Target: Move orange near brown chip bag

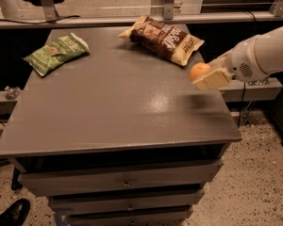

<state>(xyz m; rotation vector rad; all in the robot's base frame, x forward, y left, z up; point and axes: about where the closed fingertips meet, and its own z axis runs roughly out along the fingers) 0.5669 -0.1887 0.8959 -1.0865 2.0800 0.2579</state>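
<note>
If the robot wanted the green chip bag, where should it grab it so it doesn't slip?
Probably from above, pinching across the narrow middle. The green chip bag lies flat near the far left corner of the table, with its left end sticking out past the table's edge. The hand is over the table's right edge and holds the orange.

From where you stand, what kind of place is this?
Probably a lab or workshop: a grey drawer cabinet, a speckled floor, metal framing behind. The gripper holds the orange above the cabinet's right edge.
</note>
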